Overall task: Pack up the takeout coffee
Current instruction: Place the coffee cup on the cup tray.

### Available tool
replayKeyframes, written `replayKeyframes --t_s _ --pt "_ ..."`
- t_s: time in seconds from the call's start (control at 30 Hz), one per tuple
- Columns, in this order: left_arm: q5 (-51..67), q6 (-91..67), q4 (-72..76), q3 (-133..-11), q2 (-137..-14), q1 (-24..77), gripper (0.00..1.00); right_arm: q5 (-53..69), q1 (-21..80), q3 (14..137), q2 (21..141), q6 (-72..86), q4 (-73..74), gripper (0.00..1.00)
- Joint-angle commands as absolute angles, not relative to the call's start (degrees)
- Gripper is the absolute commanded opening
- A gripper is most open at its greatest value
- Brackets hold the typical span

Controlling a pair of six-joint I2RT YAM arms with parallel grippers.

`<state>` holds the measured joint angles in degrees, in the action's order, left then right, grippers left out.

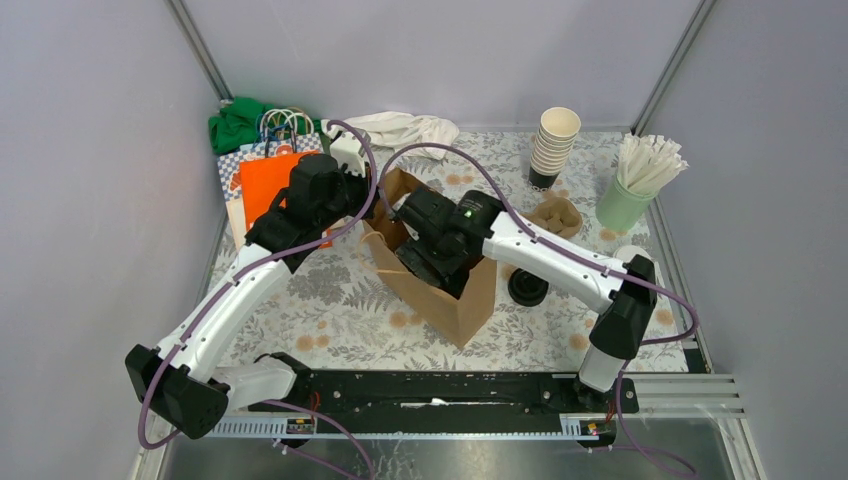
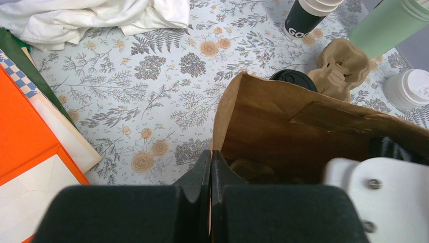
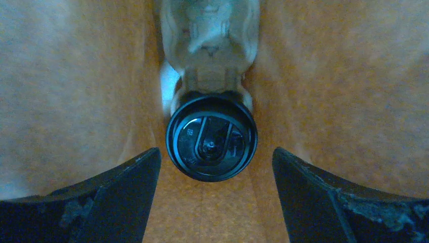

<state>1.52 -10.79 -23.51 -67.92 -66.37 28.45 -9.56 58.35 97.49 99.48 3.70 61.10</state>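
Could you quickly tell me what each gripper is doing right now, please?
Left gripper: closed on the paper bag rim.
Right gripper: open inside the bag, clear of the lidded cup.

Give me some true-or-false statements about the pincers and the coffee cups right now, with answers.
1. The right pincer is inside the brown paper bag. True.
2. It is clamped on the black-lidded cup there. False: its jaws stand open, clear of it.
3. The left pincer is shut on the bag's rim. True.
4. The white sticks stand in the stacked cream cups. False: they stand in the pale green cup.
5. A stack of lids stands on the table outside the bag. True.
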Motion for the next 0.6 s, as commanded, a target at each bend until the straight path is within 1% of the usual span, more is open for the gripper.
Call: replayKeyframes --t_s 0.0,0.1,0.17,0.3,0.57 --pt "1.4 -10.7 -23.1 -70.0 -65.7 28.1 0.00 -11.7 58.7 103.8 97.6 3.5 63.0 0.85" --pt "1.2 -10.8 -23.2 -70.0 -65.7 28.1 0.00 -12.3 58.6 106.1 97.9 3.3 63.5 0.86" --pt "0.9 -10.8 -23.4 -70.2 -65.8 28.1 0.00 -12.6 58.5 107.5 97.9 3.1 63.6 0.88" --pt "0.2 -11.3 -24.1 -70.3 -65.5 28.1 0.00 -13.3 57.6 112.4 98.2 2.5 64.0 0.89" --pt "-4.6 -13.8 -25.1 -69.2 -63.9 28.1 0.00 -13.6 55.7 128.9 102.6 2.7 65.6 0.90"
